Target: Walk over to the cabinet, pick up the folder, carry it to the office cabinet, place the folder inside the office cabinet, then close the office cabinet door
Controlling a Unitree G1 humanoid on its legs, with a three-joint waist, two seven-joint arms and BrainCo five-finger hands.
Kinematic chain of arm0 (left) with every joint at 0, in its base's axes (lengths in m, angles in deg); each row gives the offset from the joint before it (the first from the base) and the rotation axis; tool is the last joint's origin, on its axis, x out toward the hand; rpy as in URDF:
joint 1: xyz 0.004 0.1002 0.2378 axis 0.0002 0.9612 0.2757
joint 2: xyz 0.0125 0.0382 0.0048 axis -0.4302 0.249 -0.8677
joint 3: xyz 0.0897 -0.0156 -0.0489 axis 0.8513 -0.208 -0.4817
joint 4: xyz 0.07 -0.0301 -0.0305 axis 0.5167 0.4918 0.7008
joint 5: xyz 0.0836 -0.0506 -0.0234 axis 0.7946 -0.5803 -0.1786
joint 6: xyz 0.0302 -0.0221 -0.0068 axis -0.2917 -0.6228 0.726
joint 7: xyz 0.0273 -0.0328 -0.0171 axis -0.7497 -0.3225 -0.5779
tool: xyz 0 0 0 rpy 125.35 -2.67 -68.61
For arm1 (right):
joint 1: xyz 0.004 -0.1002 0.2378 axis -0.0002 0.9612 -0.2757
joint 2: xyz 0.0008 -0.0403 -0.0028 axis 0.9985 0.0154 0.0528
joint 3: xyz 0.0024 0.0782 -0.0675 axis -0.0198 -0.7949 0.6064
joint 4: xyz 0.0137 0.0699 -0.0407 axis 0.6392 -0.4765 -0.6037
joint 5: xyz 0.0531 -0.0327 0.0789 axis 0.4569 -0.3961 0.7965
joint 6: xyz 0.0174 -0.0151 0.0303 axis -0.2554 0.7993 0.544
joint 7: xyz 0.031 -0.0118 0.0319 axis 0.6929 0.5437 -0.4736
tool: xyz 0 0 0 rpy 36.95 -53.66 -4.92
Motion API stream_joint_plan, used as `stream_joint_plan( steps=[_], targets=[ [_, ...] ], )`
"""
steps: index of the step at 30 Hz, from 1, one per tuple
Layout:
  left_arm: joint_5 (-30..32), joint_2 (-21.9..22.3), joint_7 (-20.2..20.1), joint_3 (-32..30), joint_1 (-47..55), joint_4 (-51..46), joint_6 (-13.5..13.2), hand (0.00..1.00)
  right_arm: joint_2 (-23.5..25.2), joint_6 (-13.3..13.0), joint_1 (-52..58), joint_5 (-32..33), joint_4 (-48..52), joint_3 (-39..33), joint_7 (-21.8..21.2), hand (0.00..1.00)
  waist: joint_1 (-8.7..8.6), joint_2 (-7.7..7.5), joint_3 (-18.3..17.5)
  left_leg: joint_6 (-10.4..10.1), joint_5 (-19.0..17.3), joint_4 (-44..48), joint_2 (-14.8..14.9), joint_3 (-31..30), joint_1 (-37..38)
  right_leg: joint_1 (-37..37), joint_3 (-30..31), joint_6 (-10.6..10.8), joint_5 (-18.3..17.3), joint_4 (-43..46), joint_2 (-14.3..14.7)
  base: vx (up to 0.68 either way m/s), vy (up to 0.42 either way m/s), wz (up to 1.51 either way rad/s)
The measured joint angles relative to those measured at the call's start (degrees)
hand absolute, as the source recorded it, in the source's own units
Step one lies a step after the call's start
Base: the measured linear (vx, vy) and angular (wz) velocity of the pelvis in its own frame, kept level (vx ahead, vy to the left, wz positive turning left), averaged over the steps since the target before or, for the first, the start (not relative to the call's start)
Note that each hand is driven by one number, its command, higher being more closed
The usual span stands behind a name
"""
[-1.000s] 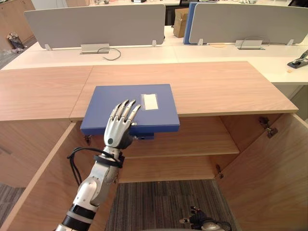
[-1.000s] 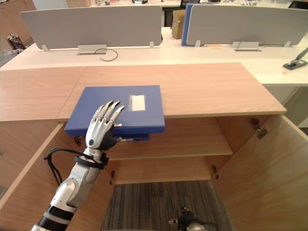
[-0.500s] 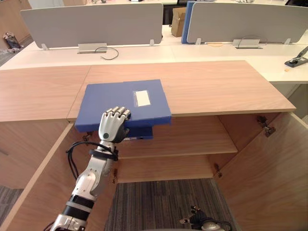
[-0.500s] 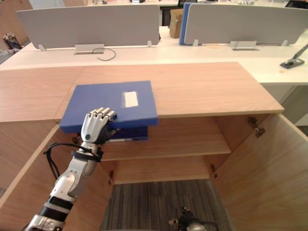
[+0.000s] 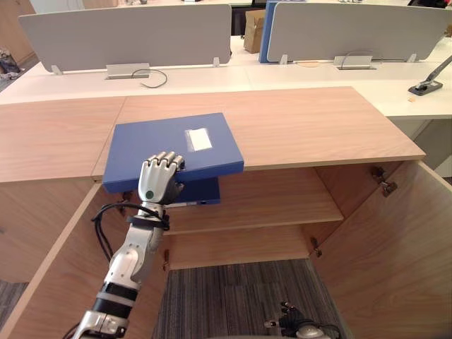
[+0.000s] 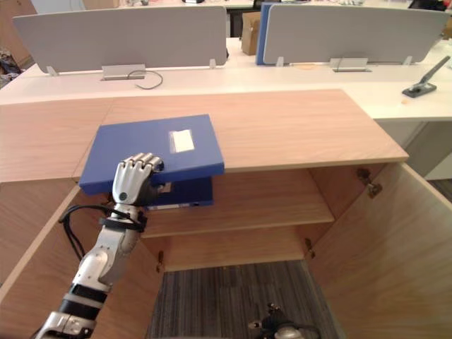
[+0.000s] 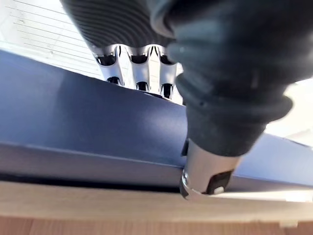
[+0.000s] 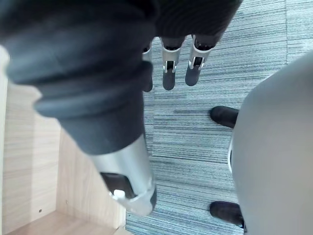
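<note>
- Left robot hand (image 5: 159,180) grips the near edge of the blue folder (image 5: 169,141), with fingers curled over the top face and the thumb pressed against the underside.
- Right robot hand (image 8: 168,73) hangs low over the carpet (image 8: 254,58) with slack fingers and holds nothing.
- The folder lies flat on the cabinet top (image 5: 304,123), its near edge jutting past the front lip above the open compartment and shelf (image 5: 268,201).
- The step in hand looks like lifting the folder clear.
- The grip sits at one edge, nearer the folder's left corner, so the far side will likely sag or swing.
- Pinch firmly before raising it, tip the near edge up only slightly, and draw it straight back so the far end slides off rather than drops.
- Bringing the free hand under the right side would steady it.
- Mind the open door (image 5: 381,247) on the right when turning away.
</note>
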Motion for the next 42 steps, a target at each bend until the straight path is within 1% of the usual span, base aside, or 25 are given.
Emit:
stream_joint_plan(
  steps=[1, 2, 4, 5, 6, 7, 9, 10, 12, 13, 14, 19, 20, 23, 24, 25, 26, 27, 28, 30, 32, 34, 37, 40, 42],
  targets=[
    [-1.07, 2.33, 0.11, -0.12, 1.73, -4.99, 0.04, 1.0, 0.12, 0.01, 0.13, 0.01, -0.09, -1.14, 0.14, 0.0, 0.23, -0.02, 0.01, -0.03, -0.02, 0.0, 0.0, 0.0, -0.01, 0.0, 0.03, 0.0, 0.0, 0.01, -0.01, 0.0, 0.0, 0.0],
    [-2.07, 3.23, 0.3, -0.13, 2.35, -7.15, -0.09, 1.0, 0.12, 0.01, 0.19, 0.02, -0.16, -1.16, 0.29, 0.0, 0.41, -0.01, 0.01, -0.04, -0.04, 0.01, 0.0, 0.0, -0.01, 0.01, 0.05, 0.0, 0.0, 0.02, -0.01, 0.0, 0.0, 0.0],
    [-6.33, 5.76, 0.8, -0.7, 4.15, -13.78, -0.69, 1.0, 0.12, -0.01, 0.68, 0.15, -0.36, -1.22, 0.66, 0.0, 1.06, 0.02, 0.0, -0.09, -0.09, 0.18, 0.05, -0.01, -0.07, 0.03, 0.12, 0.0, -0.02, 0.05, 0.02, 0.0, 0.0, 0.0],
    [-7.6, 6.3, 0.81, -1.08, 4.44, -15.1, -0.97, 1.0, 0.11, -0.01, 0.75, 0.2, -0.41, -1.29, 0.67, 0.0, 1.29, 0.03, 0.0, -0.1, -0.11, 0.24, 0.07, -0.02, -0.09, 0.04, 0.12, 0.0, -0.04, 0.08, 0.04, 0.0, 0.0, 0.0],
    [-10.74, 7.23, 0.82, -2.17, 5.36, -17.3, -1.79, 1.0, 0.12, -0.01, 0.91, 0.27, -0.47, -2.27, 0.67, 0.0, 1.56, 0.11, -0.03, -0.14, -0.14, 0.33, 0.14, -0.09, -0.1, 0.04, 0.13, 0.01, -0.08, 0.25, 0.09, -0.03, 0.004, 0.0],
    [-12.32, 7.63, 0.83, -2.96, 5.99, -18.39, -2.29, 1.0, 0.13, -0.02, 0.98, 0.46, -0.5, -2.91, 0.69, 0.0, 1.64, 0.18, -0.05, -0.16, -0.16, 0.36, 0.19, -0.12, -0.08, 0.04, 0.15, 0.07, -0.13, 0.37, 0.11, -0.04, 0.004, 0.0],
    [-18.28, 8.88, 1.04, -6.83, 8.71, -22.61, -3.62, 1.0, 0.0, -0.09, 1.21, 2.92, -0.55, -3.39, 0.83, 0.0, 1.72, 0.41, -0.06, -0.2, -0.2, 0.45, 0.32, -0.29, 0.07, 0.01, 0.19, 0.35, -0.88, 1.49, 0.12, -0.05, 0.003, 0.02],
    [-19.68, 9.18, 1.18, -7.94, 9.24, -23.48, -3.87, 1.0, -0.08, -0.13, 1.25, 3.43, -0.55, -3.39, 1.07, 0.0, 1.77, 0.48, -0.11, -0.22, -0.21, 0.5, 0.35, -0.39, 0.11, -0.01, 0.19, 0.37, -1.09, 1.81, 0.12, -0.04, 0.003, 0.05],
    [-25.2, 9.99, 2.26, -12.11, 11.03, -26.83, -4.48, 1.0, -0.44, -0.64, 1.91, 5.97, -0.52, -3.4, 1.61, 0.0, 2.32, 0.74, -0.28, -0.25, -0.23, 0.68, 0.44, -0.49, 0.15, -0.12, 0.19, 0.38, -1.45, 2.4, 0.14, -0.01, 0.002, 0.02],
    [-25.77, 10.18, 2.54, -12.89, 11.18, -27.4, -4.48, 1.0, -0.55, -0.78, 2.17, 6.45, -0.52, -3.4, 1.69, 0.0, 2.55, 0.81, -0.32, -0.26, -0.23, 0.71, 0.44, -0.5, 0.15, -0.12, 0.19, 0.38, -1.46, 2.42, 0.15, 0.0, 0.0, 0.0],
    [-28.06, 10.55, 3.02, -14.48, 11.89, -28.59, -4.75, 1.0, -0.73, -1.22, 2.52, 7.85, -0.51, -3.4, 1.92, 0.0, 3.1, 0.97, -0.44, -0.26, -0.23, 0.74, 0.44, -0.51, 0.13, -0.12, 0.19, 0.37, -1.46, 2.43, 0.15, 0.0, 0.0, 0.0],
    [-37.7, 11.91, 3.84, -19.87, 15.62, -34.77, -6.45, 1.0, -0.37, -2.38, 2.89, 13.25, 1.51, -3.38, 2.9, 0.0, 3.56, 1.11, -0.54, -0.26, -0.2, 0.63, 0.42, -0.48, 0.15, -0.17, 0.18, 0.37, -1.46, 2.44, 0.16, 0.0, 0.0, 0.0],
    [-38.65, 11.99, 3.85, -20.3, 15.98, -35.76, -6.7, 1.0, -0.14, -2.4, 2.94, 13.75, 2.29, -3.39, 2.96, 0.0, 3.58, 1.11, -0.54, -0.26, -0.2, 0.62, 0.42, -0.46, 0.15, -0.19, 0.19, 0.37, -1.46, 2.45, 0.16, 0.0, 0.0, 0.0],
    [-45.29, 12.09, 3.68, -21.13, 17.01, -40.19, -10.07, 1.0, 1.12, -2.84, 3.17, 15.28, 7.52, -3.33, 3.15, 0.0, 3.52, 1.19, -0.58, -0.24, -0.17, 0.41, 0.41, -0.33, 0.16, -0.34, 0.26, 0.37, -1.46, 2.48, 0.16, 0.0, 0.0, 0.0],
    [-48.81, 12.17, 3.26, -21.46, 17.29, -41.7, -12.07, 1.0, 1.48, -3.08, 3.38, 15.91, 10.64, -3.32, 3.23, 0.0, 3.51, 1.24, -0.62, -0.24, -0.15, 0.33, 0.41, -0.25, 0.18, -0.42, 0.32, 0.37, -1.46, 2.48, 0.16, 0.0, 0.018, -0.03],
    [-52.34, 12.27, 2.34, -22.1, 17.4, -42.99, -14.03, 1.0, 1.63, -3.33, 3.57, 16.09, 14.19, -3.26, 3.4, 0.0, 3.45, 1.29, -0.64, -0.24, -0.14, 0.28, 0.41, -0.14, 0.24, -0.46, 0.4, 0.37, -1.46, 2.48, 0.16, 0.0, 0.018, -0.03],
    [-54.82, 12.28, 1.47, -22.49, 17.44, -43.37, -15.07, 1.0, 1.66, -3.44, 3.71, 16.15, 16.09, -3.25, 3.62, 0.0, 3.41, 1.33, -0.67, -0.24, -0.14, 0.27, 0.41, -0.09, 0.24, -0.49, 0.43, 0.37, -1.46, 2.48, 0.16, 0.0, 0.0, 0.0],
    [-59.13, 12.48, 0.06, -23.3, 17.45, -43.79, -17.1, 1.0, 1.68, -3.77, 4.24, 16.39, 20.69, -3.25, 3.97, 0.0, 3.39, 1.44, -0.74, -0.24, -0.14, 0.24, 0.4, -0.03, 0.24, -0.53, 0.46, 0.37, -1.46, 2.48, 0.16, 0.0, 0.0, 0.0],
    [-63.62, 12.91, -1.68, -24.13, 17.52, -44.11, -18.43, 1.0, 1.72, -4.3, 4.8, 16.79, 25.19, -3.27, 4.14, 0.0, 3.36, 1.47, -0.76, -0.24, -0.14, 0.24, 0.41, 0.03, 0.25, -0.57, 0.5, 0.37, -1.46, 2.48, 0.16, 0.0, 0.0, 0.0],
    [-70.03, 13.86, -4.24, -25.4, 17.53, -44.15, -19.97, 1.0, 1.87, -4.74, 5.52, 17.26, 31.6, -3.32, 4.43, 0.0, 3.32, 1.47, -0.76, -0.24, -0.14, 0.24, 0.42, 0.2, 0.24, -0.75, 0.65, 0.37, -1.45, 2.5, 0.18, -0.01, 0.013, -0.05],
    [-75.28, 14.98, -6.44, -26.19, 17.6, -44.15, -20.82, 1.0, 2.11, -5.54, 5.87, 18.05, 36.88, -3.33, 4.51, 0.0, 3.33, 1.47, -0.77, -0.24, -0.14, 0.25, 0.44, 0.64, 0.24, -1.32, 1.13, 0.36, -1.45, 2.75, 0.2, -0.01, 0.017, -0.12],
    [-81.28, 16.57, -9.03, -26.94, 18.1, -44.14, -21.43, 1.0, 2.98, -5.91, 6.91, 18.08, 45.61, -3.37, 4.89, 0.0, 3.18, 1.45, -0.75, -0.24, -0.15, 0.25, 0.44, 1.23, 0.19, -1.88, 1.87, 0.36, -1.44, 3.13, 0.21, 0.0, 0.016, -0.14],
    [-86.63, 18.05, -11.93, -27.59, 19.11, -44.05, -21.48, 1.0, 4.31, -7.24, 8.77, 18.19, 56.27, -3.42, 4.88, 0.0, 2.85, 1.36, -0.69, -0.24, -0.16, 0.25, 0.44, 1.42, 0.27, -1.95, 2.09, 0.36, -1.44, 3.22, 0.21, 0.0, 0.012, -0.04],
    [-90.12, 19.12, -13.83, -27.74, 20.34, -43.59, -21.5, 1.0, 5.9, -8.86, 10.05, 18.72, 66.85, -4.01, 4.85, 0.0, 2.76, 1.24, -0.6, -0.23, -0.18, 0.25, 0.48, 1.76, 0.57, -1.91, 2.38, 0.36, -1.43, 3.29, 0.25, -0.01, 0.013, -0.05],
    [-90.95, 19.06, -14.53, -27.89, 21.41, -43.05, -21.47, 1.0, 7.13, -10.29, 10.17, 20.56, 72.25, -4.86, 4.88, 0.0, 2.82, 1.2, -0.51, -0.24, -0.29, 0.21, 0.54, 2.31, 1.02, -1.79, 2.94, 0.36, -1.43, 3.35, 0.35, -0.01, 0.012, -0.13]
  ],
)
